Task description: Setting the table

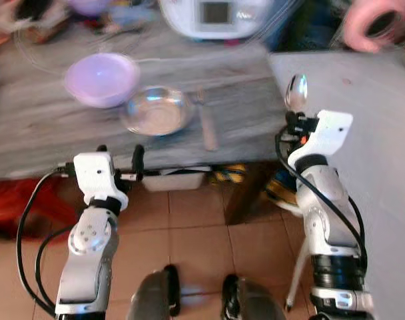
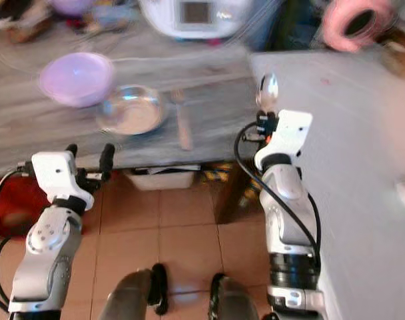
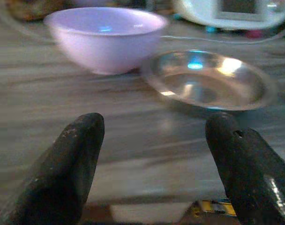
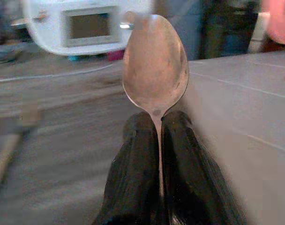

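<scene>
1. While the head views are blurred, the left gripper [image 1: 119,158] shows at lower left of the frame, just off the near edge of the grey table [image 1: 29,133]; its two black fingers [image 3: 72,159] stand wide apart and hold nothing.
2. Up and left of centre on the table sits a lilac bowl [image 1: 101,79], upright.
3. Just right of it, touching or nearly so, lies a shallow steel dish [image 1: 156,111]; in the left wrist view the dish [image 3: 210,79] sits beyond the parted fingers with the bowl [image 3: 105,37] beside it.
4. Right of the dish, close beside it, a fork [image 1: 206,120] lies on the table, tines toward the far side.
5. At top centre stands a white appliance [image 1: 216,17] with a small screen.
6. Right of centre the right gripper [image 1: 294,119] is raised by the table's right end, its jaws pressed together on the handle of a spoon [image 1: 296,92]; the spoon's bowl points toward the far side, clear of the table.
7. In the right wrist view the spoon [image 4: 155,65] reaches forward from between the closed fingers [image 4: 133,178].
8. Right of the table runs a pale grey surface [image 1: 382,167].
9. At upper right is a blurred pink thing [image 1: 372,27]; what it is cannot be told.
</scene>
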`<state>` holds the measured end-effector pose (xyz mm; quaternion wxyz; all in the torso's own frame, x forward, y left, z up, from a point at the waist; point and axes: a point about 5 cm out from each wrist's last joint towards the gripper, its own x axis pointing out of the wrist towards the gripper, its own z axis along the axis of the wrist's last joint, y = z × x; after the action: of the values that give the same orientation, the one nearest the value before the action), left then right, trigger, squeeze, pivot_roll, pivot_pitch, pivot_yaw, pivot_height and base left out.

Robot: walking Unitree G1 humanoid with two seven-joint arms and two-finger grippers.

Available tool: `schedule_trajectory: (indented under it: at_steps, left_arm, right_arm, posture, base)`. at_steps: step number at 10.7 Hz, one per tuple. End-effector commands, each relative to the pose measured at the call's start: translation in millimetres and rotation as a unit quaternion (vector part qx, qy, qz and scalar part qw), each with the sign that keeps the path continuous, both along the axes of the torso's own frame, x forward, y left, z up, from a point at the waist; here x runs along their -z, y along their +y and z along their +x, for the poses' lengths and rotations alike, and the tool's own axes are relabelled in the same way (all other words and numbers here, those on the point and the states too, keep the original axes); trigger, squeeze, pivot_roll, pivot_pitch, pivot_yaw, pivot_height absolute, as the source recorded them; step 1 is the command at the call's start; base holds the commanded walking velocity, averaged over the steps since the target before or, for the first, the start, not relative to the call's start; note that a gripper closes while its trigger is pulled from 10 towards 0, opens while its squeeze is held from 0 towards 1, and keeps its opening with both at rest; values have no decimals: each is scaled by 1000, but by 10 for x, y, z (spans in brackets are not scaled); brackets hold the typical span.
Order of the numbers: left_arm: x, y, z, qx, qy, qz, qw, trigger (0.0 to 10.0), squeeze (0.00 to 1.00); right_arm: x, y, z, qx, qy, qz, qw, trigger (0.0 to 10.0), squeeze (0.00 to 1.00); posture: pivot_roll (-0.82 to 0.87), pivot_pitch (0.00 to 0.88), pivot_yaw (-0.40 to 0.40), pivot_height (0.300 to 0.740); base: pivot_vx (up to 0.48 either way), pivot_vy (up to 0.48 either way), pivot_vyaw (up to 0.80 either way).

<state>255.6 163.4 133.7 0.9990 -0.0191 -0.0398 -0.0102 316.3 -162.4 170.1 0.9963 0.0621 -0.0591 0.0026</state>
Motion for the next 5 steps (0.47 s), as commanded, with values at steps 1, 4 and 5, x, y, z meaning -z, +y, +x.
schedule_trajectory:
  at_steps: [1,4,5]
  left_arm:
    - [-9,48,-26,-8,2,4,1000,10000,0]
    - [-22,69,-34,-13,1,3,1000,10000,0]
    - [-30,73,-34,-13,0,3,1000,10000,0]
  right_arm:
    - [-42,40,16,-8,-10,2,1000,10000,0]
    - [-47,28,8,-3,-16,5,1000,10000,0]
    - [-54,-3,6,12,-19,1,1000,10000,0]
  posture:
    - [15,217,12,740]
    - [21,221,14,740]
    - [23,224,17,740]
  base:
    - [0,0,794]
    - [0,0,506]
    - [0,0,0]
